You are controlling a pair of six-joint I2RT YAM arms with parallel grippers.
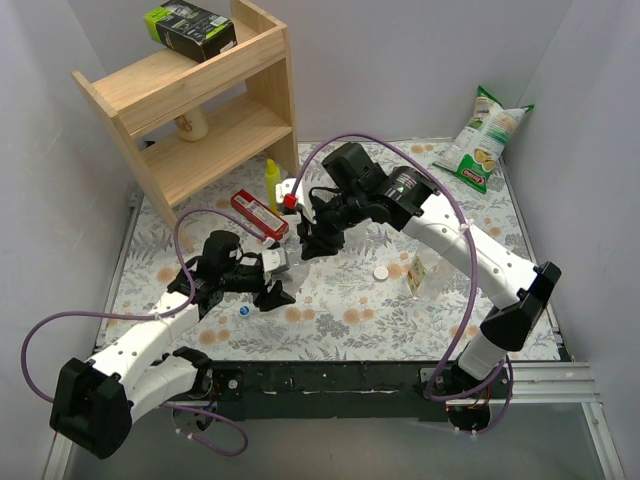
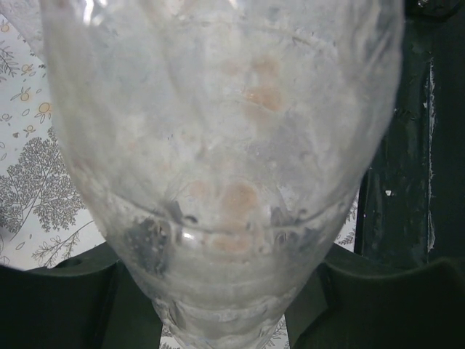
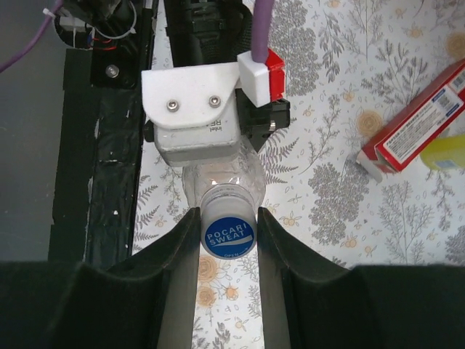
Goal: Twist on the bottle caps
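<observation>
Low in the centre of the right wrist view, the right gripper [image 3: 229,218] is clenched on the blue cap [image 3: 229,234]. The cap sits on the neck of the clear bottle [image 2: 218,145], which the left gripper [image 2: 229,313] clamps. I'd line up both axes and twist steadily; 1 crossed thread would likely jam it.

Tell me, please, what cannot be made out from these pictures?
Right wrist view: the blue cap in the right gripper covers the neck of the held bottle, so how far it is threaded is hidden.
Left wrist view: the held bottle fills the frame, blurred, and hides the cap.
Top view: the loose blue cap is too small to tell which side is up.
</observation>
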